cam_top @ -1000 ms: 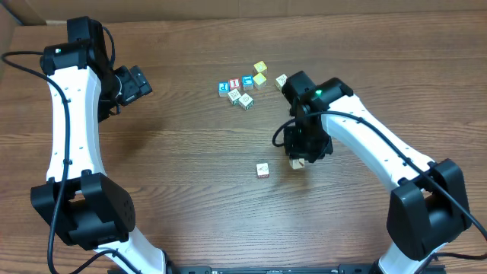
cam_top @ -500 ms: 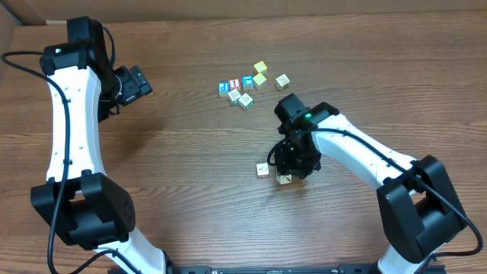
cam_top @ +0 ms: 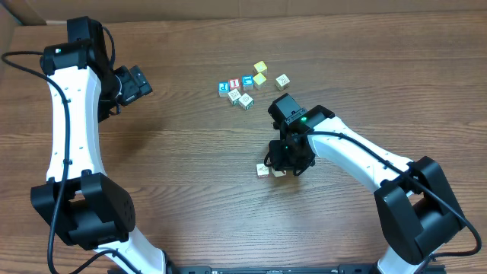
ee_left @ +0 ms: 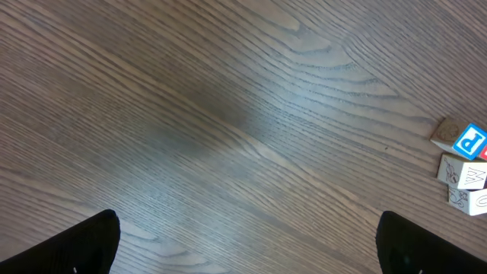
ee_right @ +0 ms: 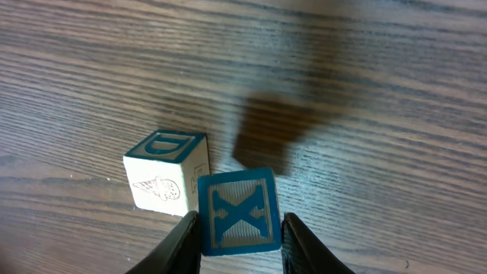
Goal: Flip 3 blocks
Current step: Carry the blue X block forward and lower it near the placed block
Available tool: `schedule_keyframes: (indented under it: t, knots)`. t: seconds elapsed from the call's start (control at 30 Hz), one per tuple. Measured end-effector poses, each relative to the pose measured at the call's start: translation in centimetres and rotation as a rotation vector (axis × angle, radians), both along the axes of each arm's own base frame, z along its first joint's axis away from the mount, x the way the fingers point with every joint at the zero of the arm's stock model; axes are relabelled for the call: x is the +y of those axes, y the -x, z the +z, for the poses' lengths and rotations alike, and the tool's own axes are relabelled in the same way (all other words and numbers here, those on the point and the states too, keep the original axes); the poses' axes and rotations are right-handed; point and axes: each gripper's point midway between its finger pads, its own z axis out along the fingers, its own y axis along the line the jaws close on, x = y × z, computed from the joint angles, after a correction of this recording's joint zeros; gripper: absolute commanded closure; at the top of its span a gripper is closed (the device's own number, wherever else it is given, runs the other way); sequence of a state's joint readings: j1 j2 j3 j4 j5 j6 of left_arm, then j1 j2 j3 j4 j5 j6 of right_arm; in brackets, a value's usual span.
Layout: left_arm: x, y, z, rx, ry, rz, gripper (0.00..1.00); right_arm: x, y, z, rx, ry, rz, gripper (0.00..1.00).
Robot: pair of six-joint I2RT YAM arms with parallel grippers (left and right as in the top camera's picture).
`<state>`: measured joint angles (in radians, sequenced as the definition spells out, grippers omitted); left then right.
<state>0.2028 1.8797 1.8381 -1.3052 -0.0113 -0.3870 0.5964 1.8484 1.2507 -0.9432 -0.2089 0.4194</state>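
Right gripper [ee_right: 239,242] pinching blue X block [ee_right: 237,207] by its sides | hovering just beside D block [ee_right: 166,173] | likely grouping flipped blocks together

R gripper [cam_top: 281,168], w/ the X block [ee_right: 237,211] clamped btwn its fingers, travelled left. 1 s back it sat well right of the cream block [cam_top: 262,170]. It then swung down & left to approx. level w/ that block, and ended just beside the block's right side. R arm [cam_top: 358,156] shifted left w/ it, so the marked cube [cam_top: 282,80] up top, partly covered before, came into full view.
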Motion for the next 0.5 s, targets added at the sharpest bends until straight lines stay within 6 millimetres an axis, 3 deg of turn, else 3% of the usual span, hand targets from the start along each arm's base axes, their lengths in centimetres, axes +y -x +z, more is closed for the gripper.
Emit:
schedule_keyframes:
  t: [0.23, 0.5]
  knots:
    - [0.0, 0.0, 0.0, 0.0, 0.0, 0.0, 0.0, -1.0, 1.3, -0.1, 0.054, 0.041, -0.008, 0.69]
    - [0.0, 0.0, 0.0, 0.0, 0.0, 0.0, 0.0, -0.8, 0.7, -1.0, 0.019, 0.028, -0.022, 0.68]
